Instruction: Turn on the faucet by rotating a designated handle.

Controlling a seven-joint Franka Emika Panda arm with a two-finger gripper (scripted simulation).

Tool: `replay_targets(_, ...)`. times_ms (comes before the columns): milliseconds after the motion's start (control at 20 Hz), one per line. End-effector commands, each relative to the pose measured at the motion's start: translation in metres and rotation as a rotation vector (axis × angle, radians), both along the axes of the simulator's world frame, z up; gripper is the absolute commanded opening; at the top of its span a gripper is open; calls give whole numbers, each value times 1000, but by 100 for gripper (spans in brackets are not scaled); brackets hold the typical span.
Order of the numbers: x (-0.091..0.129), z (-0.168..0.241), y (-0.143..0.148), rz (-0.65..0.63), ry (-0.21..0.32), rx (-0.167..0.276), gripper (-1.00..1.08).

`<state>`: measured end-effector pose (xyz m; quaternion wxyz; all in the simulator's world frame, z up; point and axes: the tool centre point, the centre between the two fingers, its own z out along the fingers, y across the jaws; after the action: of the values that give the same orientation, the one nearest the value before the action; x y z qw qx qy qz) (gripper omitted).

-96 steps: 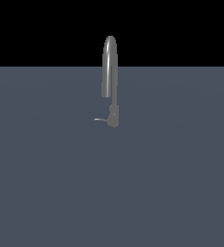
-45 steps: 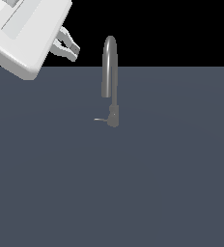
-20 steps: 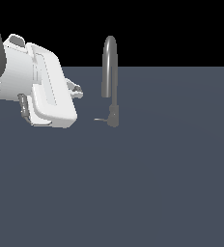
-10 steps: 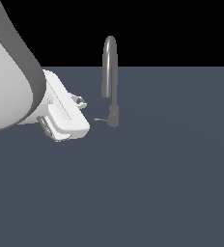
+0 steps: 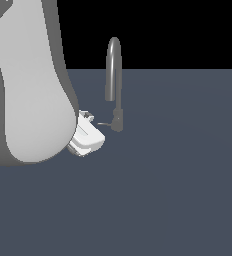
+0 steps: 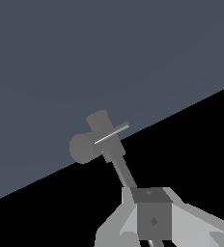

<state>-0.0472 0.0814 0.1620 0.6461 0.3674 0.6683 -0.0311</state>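
My exterior view looks level and slightly down across the desk (image 5: 178, 200), the faucet (image 5: 114, 85) standing upright toward twelve o'clock at mid-distance. My wrist view sits close, tilted, its end effector (image 6: 155, 226) in the foreground. Both views share the faucet and its handle (image 5: 104, 123).

From the exterior view the big white arm (image 5: 28, 85) runs off the frame's top and left edges and hides a broad stretch of the worktop (image 5: 178, 190). It also covers most of the end effector (image 5: 87, 134), so its fingers cannot be made out and I can't tell how they stand. The handle (image 5: 104, 123) is a thin sliver, perhaps just clear of the white housing. In the wrist view the end effector is cut by the frame edge.
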Motion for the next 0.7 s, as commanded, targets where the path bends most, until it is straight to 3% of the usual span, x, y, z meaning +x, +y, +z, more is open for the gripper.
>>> replay_targets(0,4,-9,-2,40,-1,-39,-100)
replay_targets(650,25,-51,-17,235,-2,-246,-100)
